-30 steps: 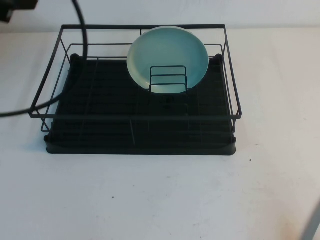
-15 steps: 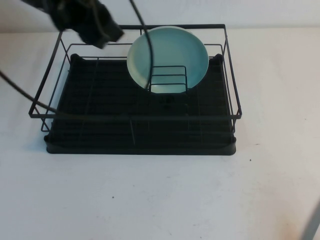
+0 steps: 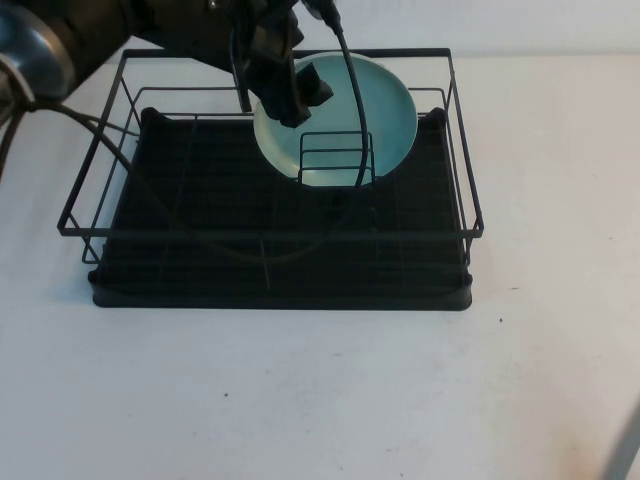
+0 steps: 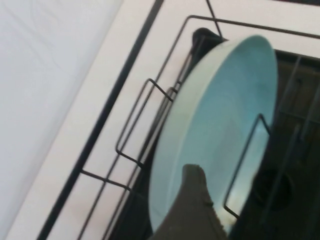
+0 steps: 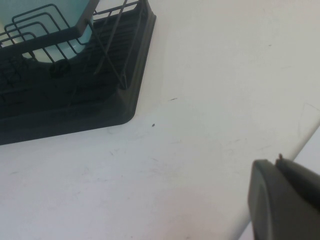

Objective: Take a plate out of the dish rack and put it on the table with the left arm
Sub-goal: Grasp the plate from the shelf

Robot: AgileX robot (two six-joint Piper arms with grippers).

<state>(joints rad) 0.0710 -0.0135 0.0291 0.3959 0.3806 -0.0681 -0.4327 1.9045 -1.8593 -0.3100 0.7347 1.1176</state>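
Note:
The pale aqua plate (image 3: 345, 105) stands on edge at the back of the black dish rack (image 3: 270, 235), behind the small wire divider (image 3: 337, 158). My left gripper (image 3: 303, 100) hangs over the plate's upper left rim, open, holding nothing. In the left wrist view one finger (image 4: 192, 200) shows in front of the plate (image 4: 225, 110); the other finger is out of view. My right gripper (image 5: 278, 164) is shut and empty, low over the white table (image 5: 200, 100) to the right of the rack.
The left arm's black cable (image 3: 350, 130) loops down across the plate and the rack's tray. A grey sliver of the right arm (image 3: 625, 455) shows at the front right corner. White table (image 3: 320, 400) lies in front of the rack.
My left arm has swung in from the back left, across the rack's back rail, to above the plate's left rim. Its cable now hangs over the rack. The plate has not moved.

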